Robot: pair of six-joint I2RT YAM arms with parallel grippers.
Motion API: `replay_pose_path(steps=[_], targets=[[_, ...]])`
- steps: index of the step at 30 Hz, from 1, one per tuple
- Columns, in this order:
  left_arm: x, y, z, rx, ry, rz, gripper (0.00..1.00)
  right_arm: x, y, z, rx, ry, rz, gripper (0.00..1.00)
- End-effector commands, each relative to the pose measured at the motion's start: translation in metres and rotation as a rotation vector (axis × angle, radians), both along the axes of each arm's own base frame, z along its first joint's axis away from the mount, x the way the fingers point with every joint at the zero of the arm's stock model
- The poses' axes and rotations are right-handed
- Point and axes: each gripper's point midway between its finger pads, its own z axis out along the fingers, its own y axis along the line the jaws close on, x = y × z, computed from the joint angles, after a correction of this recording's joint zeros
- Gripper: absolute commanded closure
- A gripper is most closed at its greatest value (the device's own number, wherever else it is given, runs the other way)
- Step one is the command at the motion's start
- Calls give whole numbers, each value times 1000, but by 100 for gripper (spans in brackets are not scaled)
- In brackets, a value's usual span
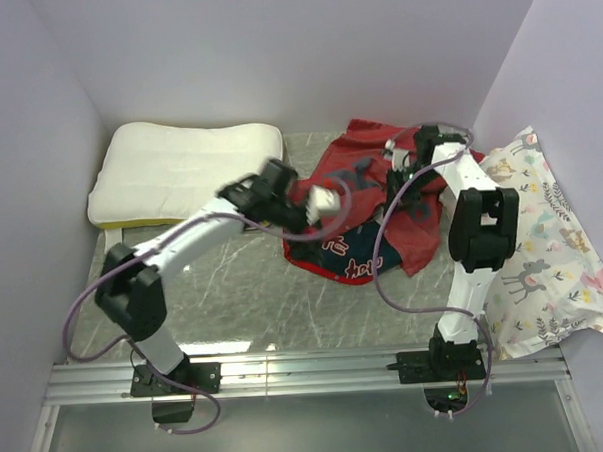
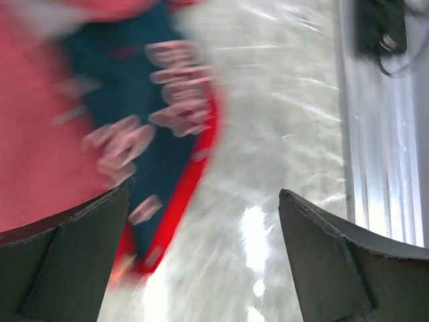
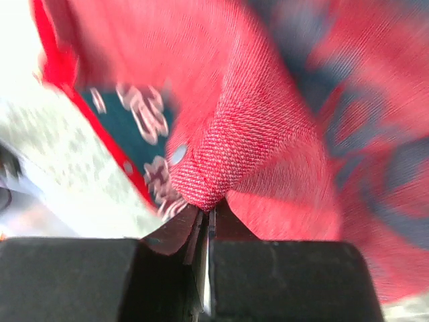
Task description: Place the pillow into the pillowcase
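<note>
Right gripper is clenched on a bunched fold of the large red woven-fabric pillowcase, its two black fingers pressed together with the cloth pinched up between their tips. In the overhead view this grasp sits near the middle of the crumpled case, at about 2 to 3 o'clock from the middle of the grey marbled table. Left gripper is released, its dark fingers spread wide with nothing between them. It hangs over the case's near left edge, where a dark blue printed patch with pale lettering shows, though the wrist view is blurred. The pillowcase lies rumpled on the table between the two arms, partly lifted where the right fingers hold it. The large white contoured foam pillow lies flat in the far left corner, at about 10 o'clock, with a yellow strip along its near edge. It is apart from the case and no gripper touches it. A white floral animal-print pillow rests against the right wall at about 3 o'clock, just beside the right arm. A silver metal rail runs along the near edge at 6 o'clock and carries both arm bases.
</note>
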Motion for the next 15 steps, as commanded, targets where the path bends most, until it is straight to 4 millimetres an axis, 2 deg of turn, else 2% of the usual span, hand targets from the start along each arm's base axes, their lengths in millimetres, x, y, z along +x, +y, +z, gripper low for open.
replay_pose_path(steps=[1, 2, 3, 5, 6, 8, 9, 11, 12, 14, 15], targets=[[61, 61, 74, -84, -14, 271, 1, -49, 20, -4, -13, 22, 146, 100], [87, 84, 74, -34, -65, 360, 1, -54, 23, -9, -23, 17, 170, 100], [123, 120, 80, -3, -111, 465, 1, -67, 28, -20, -48, 39, 205, 100], [163, 171, 75, 85, -200, 578, 1, -71, 32, -33, -87, 33, 236, 100], [194, 206, 72, 123, -230, 648, 1, -76, 32, -43, -126, 49, 254, 100], [224, 244, 59, 213, -293, 658, 1, -73, 41, -52, -161, 24, 279, 100], [253, 271, 51, 230, -296, 703, 1, -73, 43, -58, -173, 31, 289, 100], [281, 298, 39, 265, -317, 718, 1, -72, 52, -62, -177, 38, 304, 100], [303, 316, 29, 267, -316, 733, 1, -68, 54, -64, -176, 42, 308, 100], [320, 339, 16, 294, -336, 725, 1, -66, 58, -63, -166, 49, 298, 100], [329, 354, -4, 330, -323, 742, 1, -62, 59, -61, -164, 41, 296, 100]])
